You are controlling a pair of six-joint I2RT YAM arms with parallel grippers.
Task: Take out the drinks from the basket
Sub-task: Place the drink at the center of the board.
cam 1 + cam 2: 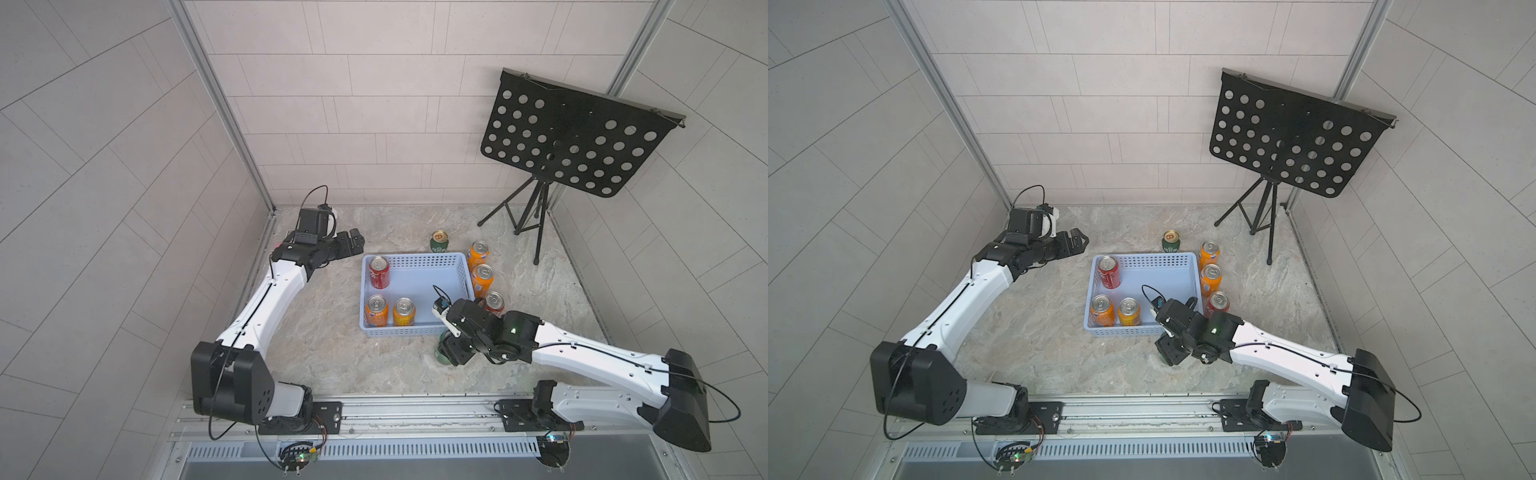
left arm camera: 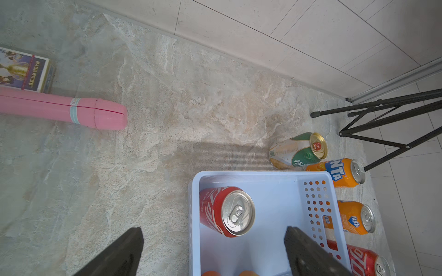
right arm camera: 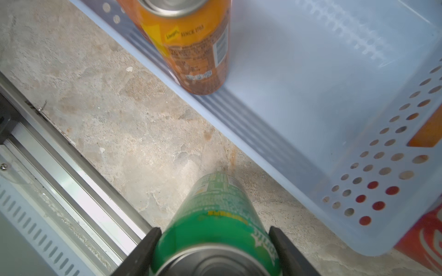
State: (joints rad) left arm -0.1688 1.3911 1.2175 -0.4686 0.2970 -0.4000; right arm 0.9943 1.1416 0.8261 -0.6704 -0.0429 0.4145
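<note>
The held green can (image 3: 215, 210) is a smooth printed aluminium cylinder with a dull silver top. It stands upright between the clamped black jaws of the right gripper (image 3: 214, 236), just outside the near wall of the basket (image 3: 382, 155). Whether its base touches the stone I cannot tell.

The basket is pale blue matte plastic, rectangular and shallow, with round holes punched in its sides. Inside it stand a glossy red can (image 1: 379, 272) and two orange cans (image 1: 377, 310).

On the mottled beige stone table (image 1: 332, 361), a gold-topped green can (image 1: 439, 242) stands behind the basket. Two more orange cans (image 1: 483, 279) and another red can (image 1: 494, 303) line its right side.

The left gripper (image 2: 214, 236) hangs off the basket's far left corner, its jaws spread and empty. A smooth pink wand (image 2: 71, 110) lies beyond, and a perforated black music stand (image 1: 577, 137) rises in the far right corner.
</note>
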